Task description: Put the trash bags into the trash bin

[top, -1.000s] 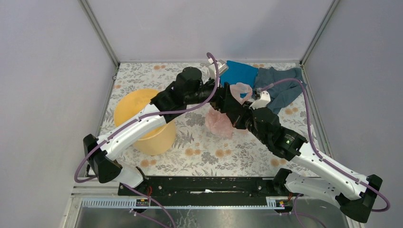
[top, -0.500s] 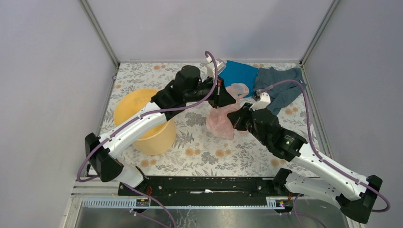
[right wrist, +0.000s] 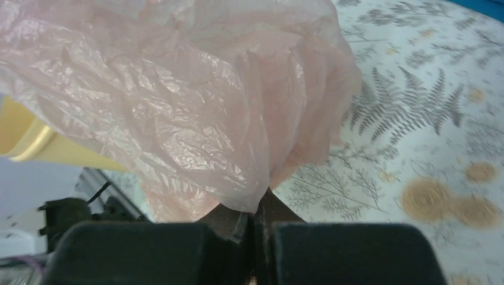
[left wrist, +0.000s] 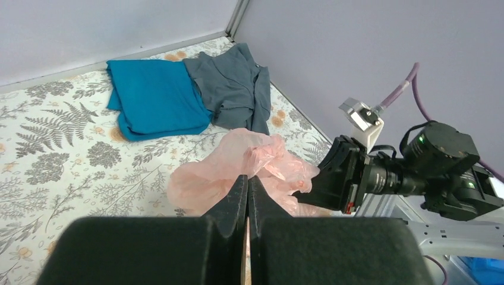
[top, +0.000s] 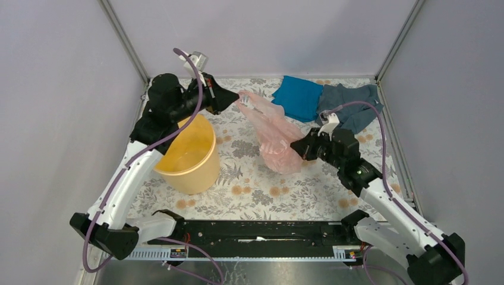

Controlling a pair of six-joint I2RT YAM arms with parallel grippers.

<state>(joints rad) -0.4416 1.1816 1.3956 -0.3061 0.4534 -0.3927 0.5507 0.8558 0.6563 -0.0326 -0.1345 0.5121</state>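
1. Left side: trash bin (top: 191, 176), yellow-orange, upright on the floral table (top: 249, 191), open mouth up; the left arm crosses above its far rim
2. Left gripper (top: 236, 96) is raised just past the bin's far-right rim, jaws pinched tight on one end of the trash bag (top: 274, 135); the wrist view shows the fingers pressed flat together with pink film caught at the tips
3. The bag itself: pale pink, wrinkled, drawn out as a slanting band from the left gripper down to the right one; its loose bulk sags on the near side between them; whether it touches the table, cannot tell. It hangs right of the bin, wholly outside it
4. Right gripper (top: 301, 148), right of centre, jaws closed on the bag's other end; in its wrist view the film billows out from the tips
5. Far right: blue cloth (top: 297, 97) lying flat, grey-blue cloth (top: 352, 104) touching its right edge, both at the table's far edge
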